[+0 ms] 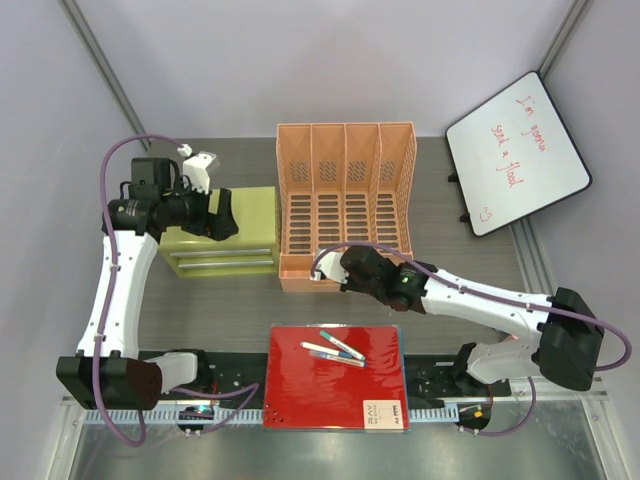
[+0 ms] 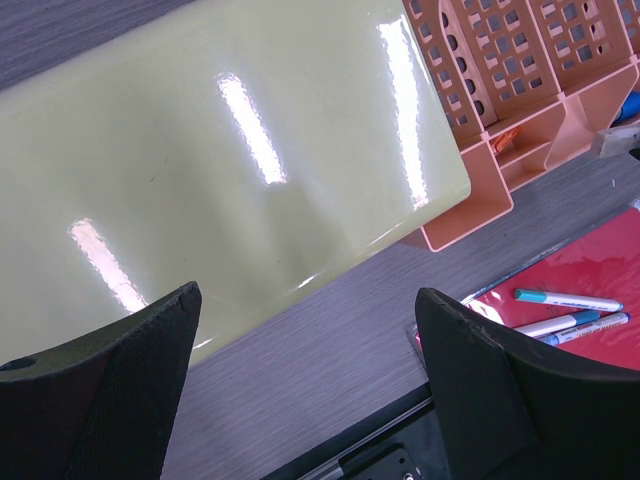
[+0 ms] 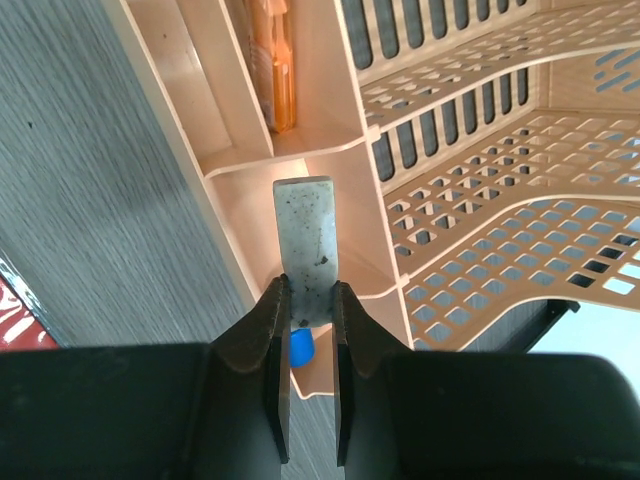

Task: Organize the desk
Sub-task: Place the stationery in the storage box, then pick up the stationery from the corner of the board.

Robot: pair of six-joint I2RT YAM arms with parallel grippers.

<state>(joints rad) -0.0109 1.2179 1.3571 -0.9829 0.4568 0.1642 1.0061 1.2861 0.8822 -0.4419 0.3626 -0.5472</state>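
Overhead view of a dark grey wood-grain desk (image 1: 240,315) with an orange mesh file rack (image 1: 345,190) standing upright at its middle, four slots side by side, which serves here as the landmark.

Touching the rack's left side is a small lime-green drawer cabinet (image 1: 250,215). The left gripper (image 1: 222,215) hangs over the cabinet's glossy top with its jaws spread wide and nothing between them, apparently parked out of the way.

Near the middle of the rack's front edge, the right gripper (image 3: 310,288) has its jaws clamped on a small flat grey-white pad (image 3: 305,235), smudged with dark specks, with a blue piece (image 3: 300,348) under it. It looks like a board eraser. It is held lengthwise over the shallow front tray of the rack, probably so it can be dropped in there. An orange object (image 3: 275,70) lies in the tray section beside it.

In front of the rack, at the desk's near edge, lies a red board (image 1: 300,400) with three markers (image 1: 335,348) loose on it, likely waiting to be filed. A white label (image 1: 383,415) on its corner reads "RAY"; the smaller print is illegible.

To the rack's right, a tilted whiteboard (image 1: 517,152) carries red handwriting that seems to read "I'm gonna send a flood."
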